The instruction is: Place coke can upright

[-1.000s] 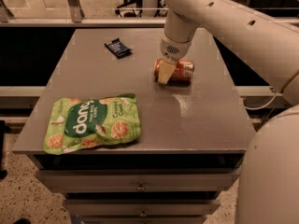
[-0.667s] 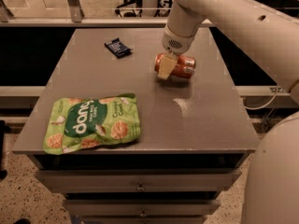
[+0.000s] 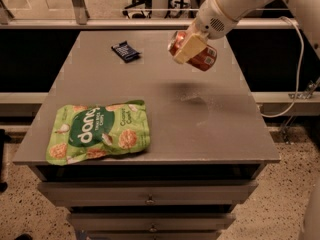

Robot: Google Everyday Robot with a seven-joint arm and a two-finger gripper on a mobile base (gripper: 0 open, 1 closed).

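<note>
The coke can (image 3: 203, 57) is a small red can held on its side in the air above the far right part of the grey table (image 3: 210, 119). My gripper (image 3: 189, 47) is shut around its middle, with a cream finger (image 3: 188, 48) across the front of the can. The can's silver end points to the upper left. Its shadow lies on the table below, near the middle right.
A green snack bag (image 3: 97, 131) lies flat at the front left of the table. A small dark packet (image 3: 125, 51) lies at the far left centre. A white cable hangs at the right. Drawers sit under the table top.
The can was lying on the table with my gripper around it. Now the gripper has lifted it clear of the surface, still on its side.
</note>
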